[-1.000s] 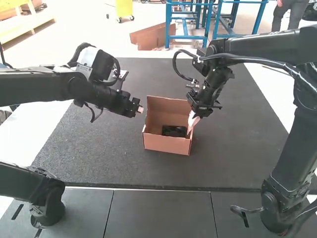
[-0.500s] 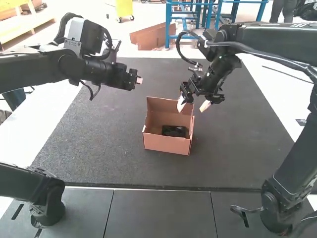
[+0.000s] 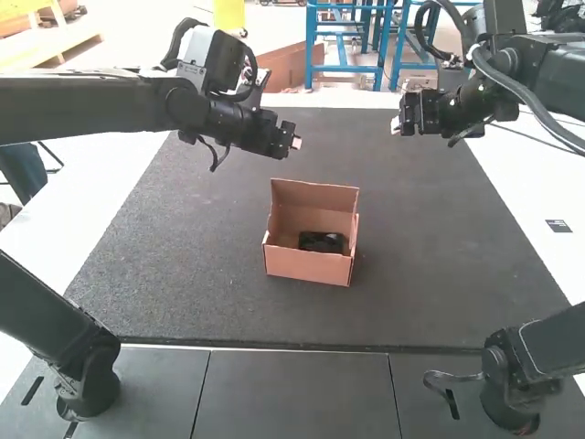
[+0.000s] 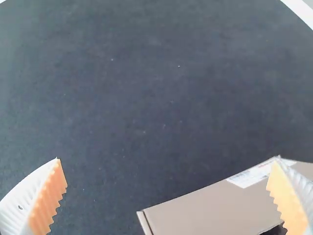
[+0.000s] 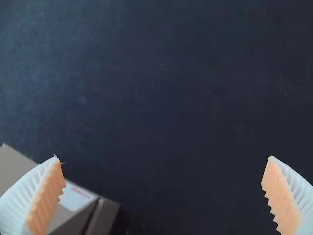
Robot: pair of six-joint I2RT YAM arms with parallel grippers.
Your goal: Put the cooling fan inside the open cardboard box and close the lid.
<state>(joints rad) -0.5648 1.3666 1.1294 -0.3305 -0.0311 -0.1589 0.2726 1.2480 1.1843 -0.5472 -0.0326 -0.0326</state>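
Near the middle of the worktop (image 3: 183,265), on its black mat, the cooling fan (image 3: 320,242) lay inside the cardboard box (image 3: 307,263), a dark shape low against the front wall. The box was open at the top, with its lid flap (image 3: 313,195) standing upright along the far side. The left hand (image 3: 292,143) hung above the mat between the box and the worktop's far edge, off the box's far left corner and apart from it. Its white ribbed fingers (image 4: 46,198) with orange pads were spread wide and held nothing. The right hand (image 3: 402,123) hung nearer the far right corner, well apart from the box. Its fingers (image 5: 44,196) were likewise wide apart and empty.
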